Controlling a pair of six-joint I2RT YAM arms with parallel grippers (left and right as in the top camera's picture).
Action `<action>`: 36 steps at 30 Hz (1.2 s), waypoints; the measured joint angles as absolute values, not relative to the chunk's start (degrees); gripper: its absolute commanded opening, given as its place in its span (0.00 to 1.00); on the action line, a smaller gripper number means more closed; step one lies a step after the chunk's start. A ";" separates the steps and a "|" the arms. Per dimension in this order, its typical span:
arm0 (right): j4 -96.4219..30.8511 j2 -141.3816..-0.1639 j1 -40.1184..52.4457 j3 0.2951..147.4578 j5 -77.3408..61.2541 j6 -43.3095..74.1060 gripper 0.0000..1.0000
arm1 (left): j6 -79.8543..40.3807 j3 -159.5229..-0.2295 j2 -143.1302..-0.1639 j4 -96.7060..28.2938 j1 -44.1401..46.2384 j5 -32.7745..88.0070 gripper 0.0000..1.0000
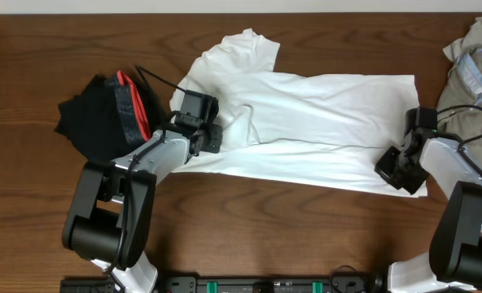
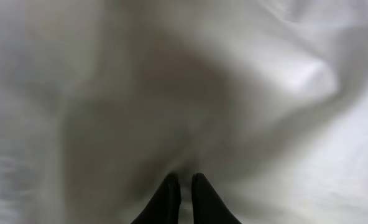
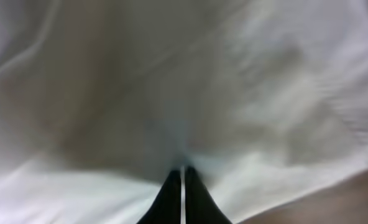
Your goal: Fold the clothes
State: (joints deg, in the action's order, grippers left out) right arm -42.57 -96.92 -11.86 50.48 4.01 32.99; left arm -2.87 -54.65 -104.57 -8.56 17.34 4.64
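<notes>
A white T-shirt (image 1: 322, 122) lies spread across the middle of the wooden table, neck end at the left and hem at the right. My left gripper (image 1: 227, 133) sits on its left part near the sleeve, shut, with a puckered ridge of white cloth at its tips. In the left wrist view the left gripper (image 2: 185, 181) pinches a thin fold of the T-shirt (image 2: 265, 81). My right gripper (image 1: 386, 168) is at the shirt's lower right hem corner. In the right wrist view, the right gripper (image 3: 183, 172) is shut on the white fabric (image 3: 271, 93), which is drawn up around it.
A black garment (image 1: 94, 114) with a grey-and-red band (image 1: 135, 104) lies bunched at the left, close to my left arm. A khaki-beige garment (image 1: 473, 73) is heaped at the right edge. Bare table (image 1: 249, 228) runs along the front.
</notes>
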 measured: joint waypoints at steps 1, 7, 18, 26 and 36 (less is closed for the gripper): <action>-43.05 -97.01 -12.12 50.48 5.80 33.39 0.03 | -2.85 -54.65 -104.57 -8.49 17.34 4.01 0.12; -45.93 -97.78 -14.31 50.28 14.46 33.67 0.04 | -2.74 -54.65 -104.60 -8.36 15.88 2.74 0.11; -48.23 -98.06 -15.18 50.57 14.72 31.11 0.04 | -2.85 -57.14 -103.15 -16.78 13.15 2.31 0.32; -50.41 -92.05 -19.22 52.88 5.08 24.43 0.32 | -4.54 -61.78 -90.06 -30.74 12.40 0.69 0.56; -51.05 -88.25 -19.40 53.67 -4.67 19.07 0.66 | -16.71 -59.61 -85.23 -47.48 12.43 0.40 0.58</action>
